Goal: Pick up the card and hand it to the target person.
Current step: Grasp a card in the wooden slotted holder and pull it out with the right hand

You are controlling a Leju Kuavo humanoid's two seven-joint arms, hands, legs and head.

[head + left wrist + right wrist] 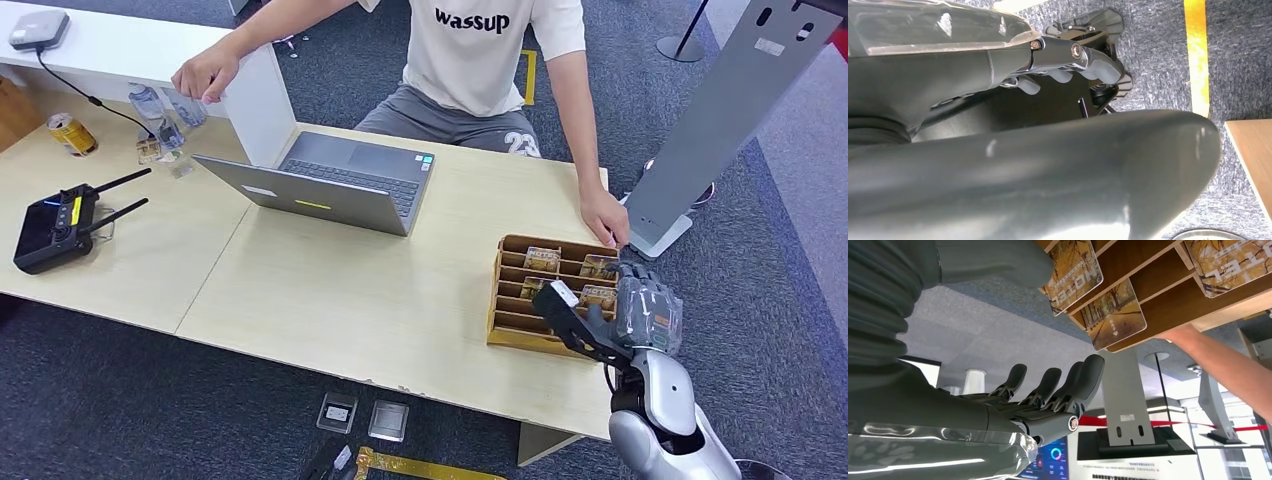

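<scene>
Your right hand (640, 315), fingers spread and empty, hovers over the wooden card rack (515, 290). Lower it toward nine o'clock onto one card (1113, 315), pinching its exposed edge. Your left hand is empty.

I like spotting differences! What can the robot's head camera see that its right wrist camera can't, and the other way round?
Head view alone: the laptop, the black remote controller, the can and the wooden table.

Right wrist view alone: the red barrier tape and a lit screen beyond the hand.

Both: the right hand, open beside the wooden card rack, the cards in its slots, the person's arm and the grey stand.
</scene>
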